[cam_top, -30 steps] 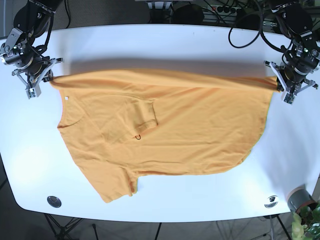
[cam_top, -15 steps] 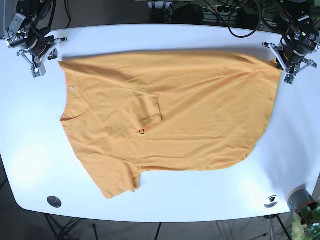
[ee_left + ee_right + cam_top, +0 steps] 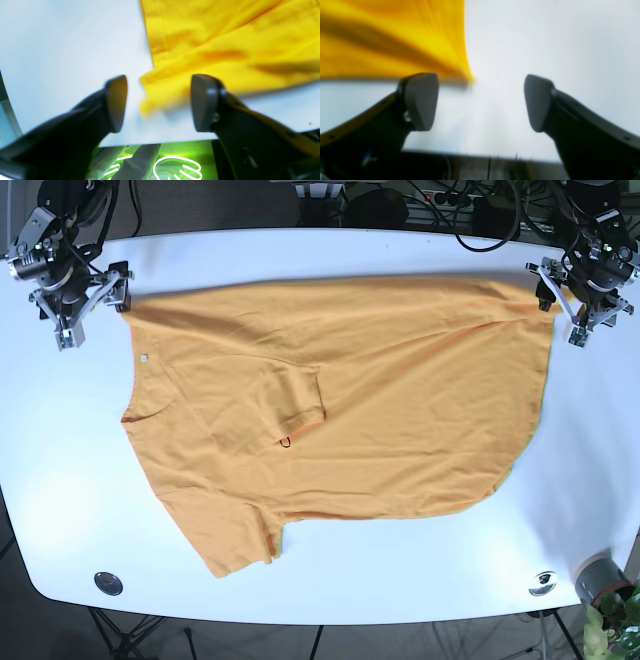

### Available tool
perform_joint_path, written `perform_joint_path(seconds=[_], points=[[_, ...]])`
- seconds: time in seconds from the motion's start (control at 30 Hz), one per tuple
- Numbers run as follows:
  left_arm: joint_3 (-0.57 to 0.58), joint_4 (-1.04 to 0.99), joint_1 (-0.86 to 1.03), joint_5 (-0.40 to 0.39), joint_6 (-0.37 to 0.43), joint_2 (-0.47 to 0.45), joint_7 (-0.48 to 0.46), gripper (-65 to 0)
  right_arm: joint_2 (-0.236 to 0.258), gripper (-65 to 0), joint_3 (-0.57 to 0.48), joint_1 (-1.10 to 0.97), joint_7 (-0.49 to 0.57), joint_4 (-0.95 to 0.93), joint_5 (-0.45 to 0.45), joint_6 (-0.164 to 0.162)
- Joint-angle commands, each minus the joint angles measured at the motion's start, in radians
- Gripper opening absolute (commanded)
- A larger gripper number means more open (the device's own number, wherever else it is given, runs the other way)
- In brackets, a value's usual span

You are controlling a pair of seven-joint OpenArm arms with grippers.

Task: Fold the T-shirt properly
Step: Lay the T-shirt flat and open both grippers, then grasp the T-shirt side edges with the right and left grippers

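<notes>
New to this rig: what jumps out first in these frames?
The orange T-shirt dominates, spread across most of the white table, with one sleeve folded over its chest and the other sticking out toward the near edge. Both grippers sit open at the shirt's far corners: the left gripper at the base view's right, the right gripper at its left, neither holding fabric.

A robotics lab: a white table point(image 3: 330, 250) on tripod legs point(image 3: 120, 632), tangled black cables point(image 3: 480, 215) behind its far edge, robot arms at both far corners, and a potted plant point(image 3: 612, 615) near the right corner.
</notes>
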Motion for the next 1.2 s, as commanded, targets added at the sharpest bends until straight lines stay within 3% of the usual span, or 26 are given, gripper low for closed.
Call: perform_joint_path(seconds=[0.0, 0.13, 0.3, 0.5, 0.97, 1.17], points=[[-0.003, 0.021, -0.021, -0.012, 0.002, -0.019, -0.007, -25.3, 0.015, -9.5, 0.002, 0.038, 0.017, 0.018, 0.011, -0.001], [-0.010, 0.031, -0.061, -0.013, 0.002, -0.016, -0.006, -25.3, 0.015, -9.7, -0.019, 0.127, 0.011, 0.018, -0.021, -0.001], [-0.010, 0.034, -0.073, -0.092, 0.002, -0.016, -0.006, -25.3, 0.028, -9.7, -0.151, 0.261, 0.017, 0.013, -0.177, -0.001], [-0.008, 0.029, -0.115, -0.093, 0.002, -0.013, -0.006, -25.3, 0.031, -9.5, -0.215, 0.453, 0.054, -0.186, -0.279, -0.001], [-0.003, 0.029, -0.118, -0.047, 0.002, 0.021, -0.006, -25.3, 0.081, -9.5, -0.220, 0.789, 0.482, -0.917, -0.458, -0.001], [-0.003, 0.029, -0.118, -0.047, 0.002, 0.021, -0.006, -25.3, 0.095, -9.5, -0.215, 0.868, 0.728, -1.187, -0.538, -0.001]])
